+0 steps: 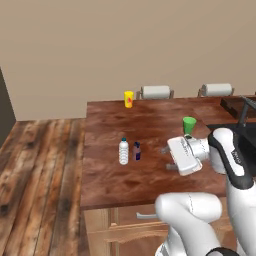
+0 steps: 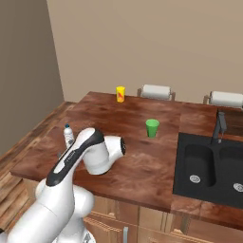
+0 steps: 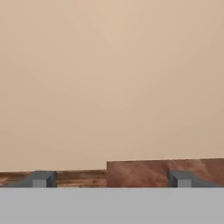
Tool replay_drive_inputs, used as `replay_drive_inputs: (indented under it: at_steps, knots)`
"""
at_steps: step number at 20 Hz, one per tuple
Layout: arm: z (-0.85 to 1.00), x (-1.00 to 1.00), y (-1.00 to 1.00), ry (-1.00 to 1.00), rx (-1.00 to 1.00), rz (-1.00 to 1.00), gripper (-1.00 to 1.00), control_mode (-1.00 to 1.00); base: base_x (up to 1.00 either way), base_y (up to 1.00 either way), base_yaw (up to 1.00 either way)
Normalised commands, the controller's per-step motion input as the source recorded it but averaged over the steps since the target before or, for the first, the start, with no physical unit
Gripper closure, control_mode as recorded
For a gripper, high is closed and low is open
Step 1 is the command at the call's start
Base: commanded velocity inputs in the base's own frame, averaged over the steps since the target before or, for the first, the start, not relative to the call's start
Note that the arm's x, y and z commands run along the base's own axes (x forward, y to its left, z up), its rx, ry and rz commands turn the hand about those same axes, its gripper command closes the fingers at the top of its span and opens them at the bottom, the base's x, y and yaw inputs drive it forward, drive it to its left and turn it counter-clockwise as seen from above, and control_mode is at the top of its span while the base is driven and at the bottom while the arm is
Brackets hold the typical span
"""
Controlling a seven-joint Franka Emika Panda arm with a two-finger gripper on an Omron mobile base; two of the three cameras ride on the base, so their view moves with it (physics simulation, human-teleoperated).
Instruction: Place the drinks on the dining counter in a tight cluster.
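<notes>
The dining counter (image 1: 115, 185), a broad top of dark reddish-brown wood, carried two of the drinks near its left side. The water bottle (image 1: 123, 151) stood upright, clear-white with a dark cap, and the shorter purple-blue bottle (image 1: 137, 151) stood upright just beside it on the right, a narrow gap between them. In the right base view the water bottle (image 2: 69, 134) showed by its cap and upper part above the arm's white link, close to the counter's left edge.

The gripper (image 1: 167, 158) hung level above the wood, right of the two bottles and apart from them, its fingers pointing toward them. The fingers (image 1: 165, 149) were spread wide with nothing between them (the hand view showed the two dark tips (image 3: 41, 179) far apart at its bottom corners, with bare wall and a strip of counter (image 3: 166, 172) beyond).

A green cup (image 1: 189, 125) stood upright further back on the counter, behind the wrist; in the right base view the same cup (image 2: 152, 128) sat near the middle of the top. A yellow cup (image 1: 129, 99) with a red mark stood at the far edge, near two white-cushioned stools (image 1: 156, 92). A black sink (image 2: 209, 166) with a dark faucet (image 2: 220, 124) was set into the right part of the counter.
</notes>
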Motion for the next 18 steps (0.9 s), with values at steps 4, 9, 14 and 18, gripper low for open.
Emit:
replay_drive_inputs:
  at_steps: [4, 9, 14, 18]
  knots:
    - [0.00, -0.04, 0.00, 0.00, 0.00, -0.02, -1.00, -1.00, 0.00, 0.00, 0.00]
    - [0.00, 0.00, 0.00, 0.00, 0.00, 0.00, -1.00, 1.00, -0.10, -0.01, -0.01]
    - [0.00, 0.00, 0.00, 0.00, 0.00, 0.00, -1.00, 1.00, -0.38, -0.02, -0.41]
    - [0.00, 0.00, 0.00, 0.00, 0.00, 0.00, -1.00, 1.00, -0.24, 0.00, -0.71]
